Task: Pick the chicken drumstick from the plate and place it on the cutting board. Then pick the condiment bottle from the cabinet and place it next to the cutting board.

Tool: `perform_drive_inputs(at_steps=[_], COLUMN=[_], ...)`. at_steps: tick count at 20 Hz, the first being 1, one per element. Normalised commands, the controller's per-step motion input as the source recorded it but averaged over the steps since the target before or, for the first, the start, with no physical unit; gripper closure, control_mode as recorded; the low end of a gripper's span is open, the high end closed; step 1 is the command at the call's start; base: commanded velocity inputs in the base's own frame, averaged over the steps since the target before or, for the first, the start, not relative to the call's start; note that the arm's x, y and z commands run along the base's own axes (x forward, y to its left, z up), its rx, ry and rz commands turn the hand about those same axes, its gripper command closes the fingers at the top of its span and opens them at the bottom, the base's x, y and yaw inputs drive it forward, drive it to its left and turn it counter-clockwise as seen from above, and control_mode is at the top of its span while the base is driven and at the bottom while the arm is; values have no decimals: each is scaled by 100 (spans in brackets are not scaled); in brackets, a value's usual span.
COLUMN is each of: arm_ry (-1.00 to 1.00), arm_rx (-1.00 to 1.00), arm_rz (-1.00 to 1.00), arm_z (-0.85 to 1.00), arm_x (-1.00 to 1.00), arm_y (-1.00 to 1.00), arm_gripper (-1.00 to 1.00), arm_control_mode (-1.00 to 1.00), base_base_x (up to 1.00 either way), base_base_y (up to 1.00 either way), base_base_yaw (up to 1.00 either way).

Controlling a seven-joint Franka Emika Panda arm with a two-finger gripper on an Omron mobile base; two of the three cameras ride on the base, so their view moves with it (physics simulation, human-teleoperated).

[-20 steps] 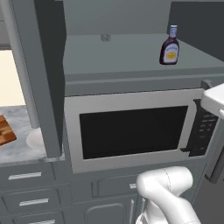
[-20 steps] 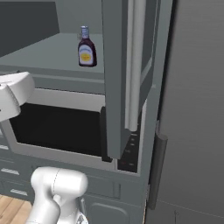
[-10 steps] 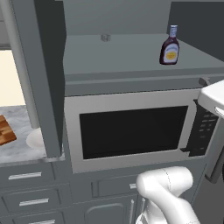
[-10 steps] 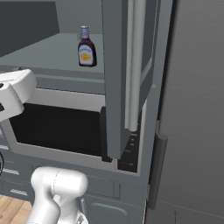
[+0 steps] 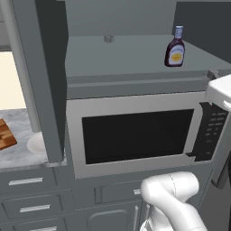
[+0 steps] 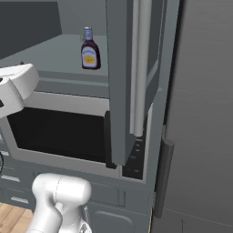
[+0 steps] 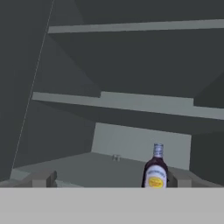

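The condiment bottle (image 5: 175,48) (image 6: 90,50) stands upright near the right front of the open cabinet's grey shelf (image 5: 122,58). In the hand view the bottle (image 7: 155,173) is ahead of my gripper (image 7: 113,179), apart from it and nearer the right fingertip (image 7: 183,179). The jaws stand wide open with nothing between them. My arm's white wrist (image 5: 221,88) (image 6: 16,87) hangs just below shelf level, in front of the microwave. A corner of the checkered cutting board (image 5: 5,135) and part of the white plate (image 5: 35,143) show on the counter at far left. The chicken drumstick is out of view.
A microwave (image 5: 135,135) sits under the shelf. The cabinet's open doors (image 5: 43,76) (image 6: 129,73) flank the opening on both sides. A tall grey fridge (image 6: 200,113) stands at the right, and drawers (image 5: 27,181) run below the counter.
The white wrist has risen slightly toward shelf level. The bottle has not moved.
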Motion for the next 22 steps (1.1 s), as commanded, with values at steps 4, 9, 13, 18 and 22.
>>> perform_drive_inputs(at_steps=[4,9,13,18,22], arm_ry=[0,0,0,0,0], arm_rx=[0,1,2,1,0], arm_rz=[-2,-2,-2,-3,-3], arm_z=[10,0,0,0,0], arm_x=[0,4,14,24,25], arm_y=[-5,-3,-2,-6,-13], arm_gripper=[-100,-100,-100,-100,-100], arm_control_mode=[-100,-100,-100,-100,-100], base_base_x=[0,0,0,0,0], base_base_y=[0,0,0,0,0], base_base_yaw=[0,0,0,0,0])
